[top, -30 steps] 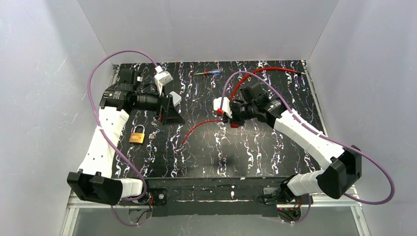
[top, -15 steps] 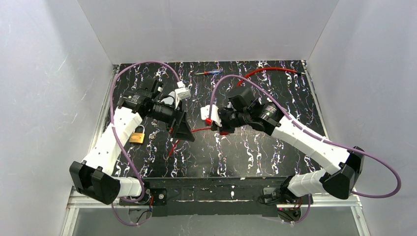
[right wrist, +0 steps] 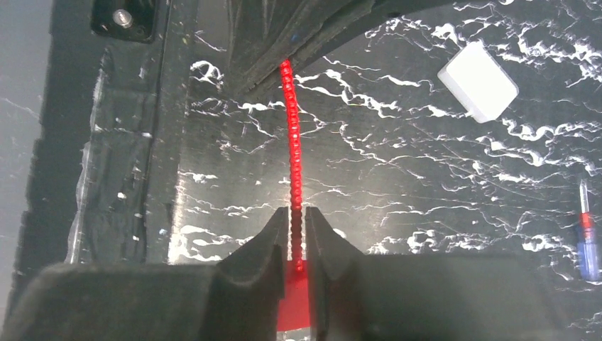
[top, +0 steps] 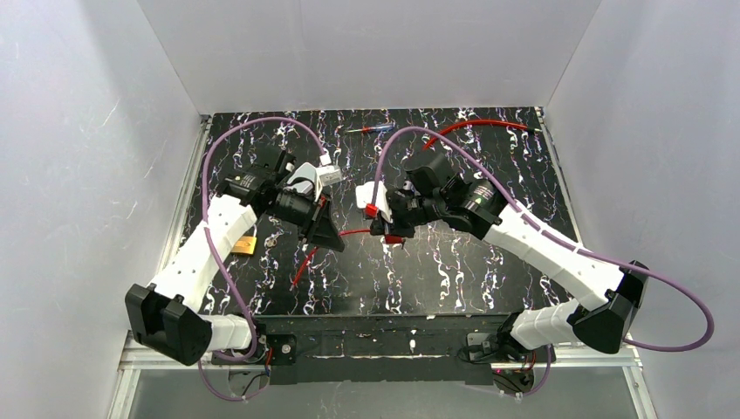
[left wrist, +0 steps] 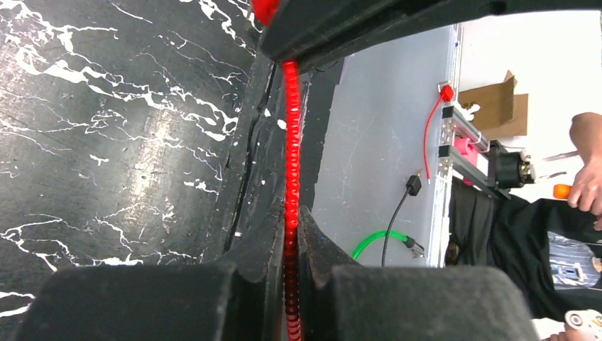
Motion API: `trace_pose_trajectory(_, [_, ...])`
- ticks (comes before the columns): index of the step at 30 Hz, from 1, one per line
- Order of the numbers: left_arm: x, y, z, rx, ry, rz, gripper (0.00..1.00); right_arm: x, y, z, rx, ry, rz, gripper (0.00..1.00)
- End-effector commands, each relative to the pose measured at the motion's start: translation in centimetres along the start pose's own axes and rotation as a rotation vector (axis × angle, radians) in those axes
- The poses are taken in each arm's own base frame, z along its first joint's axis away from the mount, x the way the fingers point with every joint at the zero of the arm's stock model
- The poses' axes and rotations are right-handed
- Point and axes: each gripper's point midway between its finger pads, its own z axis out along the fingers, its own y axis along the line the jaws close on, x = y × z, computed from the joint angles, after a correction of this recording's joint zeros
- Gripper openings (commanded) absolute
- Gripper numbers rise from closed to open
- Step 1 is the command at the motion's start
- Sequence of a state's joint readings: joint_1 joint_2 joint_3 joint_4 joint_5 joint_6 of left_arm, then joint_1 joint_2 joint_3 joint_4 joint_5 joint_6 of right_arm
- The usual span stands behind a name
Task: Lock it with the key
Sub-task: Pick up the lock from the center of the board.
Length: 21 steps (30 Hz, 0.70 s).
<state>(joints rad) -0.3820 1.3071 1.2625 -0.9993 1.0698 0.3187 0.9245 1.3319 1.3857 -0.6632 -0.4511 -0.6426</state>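
on the left of the table [top: 454,279], half hidden under your left arm [top: 209,240], the brass padlock [top: 244,245] lies untouched, and the key shows at the right gripper. toward the middle, a red beaded cord [left wrist: 292,142] runs straight between both grippers. the left gripper [left wrist: 291,217], wide open a moment ago, has just clamped onto it. the right gripper [right wrist: 297,217] is pinched tight on the other end, by the key's red head [right wrist: 294,302]. you're handling the cord, not the lock, so locking looks not yet begun.
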Motion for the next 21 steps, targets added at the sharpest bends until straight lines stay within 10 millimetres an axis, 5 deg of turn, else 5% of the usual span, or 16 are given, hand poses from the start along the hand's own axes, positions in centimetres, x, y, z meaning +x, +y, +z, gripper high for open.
trace_pose_trajectory(1, [0.1,-1.5,-0.9,-0.015,-0.010,0.079,0.00,-2.5,0.4,-0.9,-0.004,-0.090,0.032,0.39])
trace_pose_trajectory(3, [0.2,-1.6,-1.4,-0.035,0.006,0.123,0.00,-2.4,0.4,-1.1,0.006,-0.096,0.068,0.67])
trace_pose_trajectory(9, [1.1,-3.5,-2.7,-0.033,0.016,0.339,0.00,-0.8,-0.2,-2.9,0.023,-0.122,0.217,0.94])
trace_pose_trajectory(16, [3.3,-6.5,-3.7,-0.001,0.010,0.614,0.00,1.2,2.2,-3.9,-0.133,-0.199,0.346,0.98])
trace_pose_trajectory(21, [4.0,-7.3,-4.8,-0.063,0.060,0.734,0.00,-0.1,4.9,-4.2,-0.281,-0.290,0.349,0.98])
